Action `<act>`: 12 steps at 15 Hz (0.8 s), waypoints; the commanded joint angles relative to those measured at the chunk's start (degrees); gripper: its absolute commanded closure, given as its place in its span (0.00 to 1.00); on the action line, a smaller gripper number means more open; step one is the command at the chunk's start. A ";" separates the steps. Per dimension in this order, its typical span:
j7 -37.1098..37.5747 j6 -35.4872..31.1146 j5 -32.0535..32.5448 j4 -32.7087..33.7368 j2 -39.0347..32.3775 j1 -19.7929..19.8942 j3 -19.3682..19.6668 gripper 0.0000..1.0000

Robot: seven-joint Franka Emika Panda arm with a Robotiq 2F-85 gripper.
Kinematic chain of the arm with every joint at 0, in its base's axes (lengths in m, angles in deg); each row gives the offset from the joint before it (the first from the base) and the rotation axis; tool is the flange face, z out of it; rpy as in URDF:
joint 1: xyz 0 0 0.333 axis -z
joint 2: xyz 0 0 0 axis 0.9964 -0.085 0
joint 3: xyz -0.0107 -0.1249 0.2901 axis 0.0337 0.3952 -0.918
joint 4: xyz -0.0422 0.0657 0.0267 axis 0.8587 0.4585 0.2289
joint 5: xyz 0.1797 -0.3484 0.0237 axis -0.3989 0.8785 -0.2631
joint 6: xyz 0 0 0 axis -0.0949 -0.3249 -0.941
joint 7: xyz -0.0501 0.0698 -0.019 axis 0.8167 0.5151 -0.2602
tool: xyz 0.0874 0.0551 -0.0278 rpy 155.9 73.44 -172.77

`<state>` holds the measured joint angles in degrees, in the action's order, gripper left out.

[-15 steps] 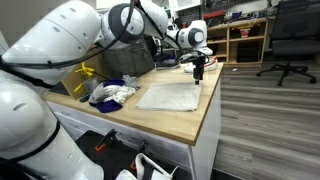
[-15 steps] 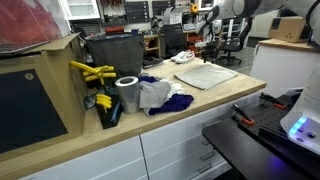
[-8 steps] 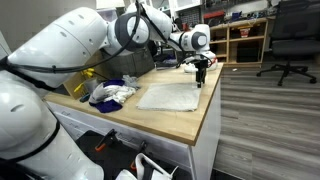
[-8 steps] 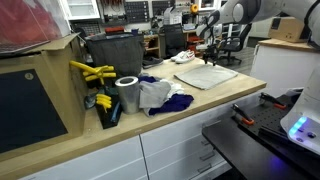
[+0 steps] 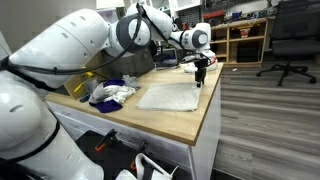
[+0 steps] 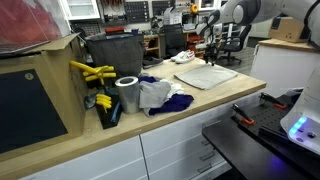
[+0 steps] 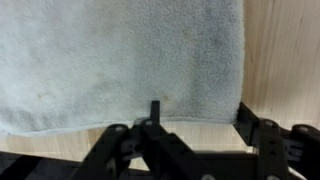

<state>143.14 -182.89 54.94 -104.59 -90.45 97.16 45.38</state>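
Observation:
A pale, flat towel (image 5: 170, 96) (image 6: 208, 76) lies on the wooden worktop (image 5: 190, 125). My gripper (image 5: 201, 80) (image 6: 206, 58) points down at the towel's far corner, at the worktop's end. In the wrist view the towel (image 7: 120, 60) fills the upper picture and its hem runs just in front of my gripper (image 7: 200, 112). The two dark fingertips (image 7: 155, 110) stand apart on the towel's edge, one on the cloth and one at its right corner. The jaws are open, with the hem between them and nothing pinched.
A heap of white and blue cloths (image 5: 110, 92) (image 6: 160, 96) lies beside the towel, with a metal can (image 6: 127, 95), yellow tools (image 6: 90, 72) and a dark bin (image 6: 115, 52) further along. Office chairs (image 5: 290, 40) stand on the floor past the worktop's end.
The gripper has shifted slightly and come down onto the towel's far corner, then held there. The towel lies as before.

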 commanded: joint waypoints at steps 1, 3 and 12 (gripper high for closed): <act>2.46 3.07 -1.80 1.55 -0.72 0.79 -0.86 0.57; 2.58 2.93 -2.07 1.26 -0.58 0.76 -0.87 0.72; -3.12 -1.06 -0.33 -7.52 9.26 -3.18 -1.33 0.99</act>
<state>142.77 -182.03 53.99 -104.64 -88.87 96.13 44.48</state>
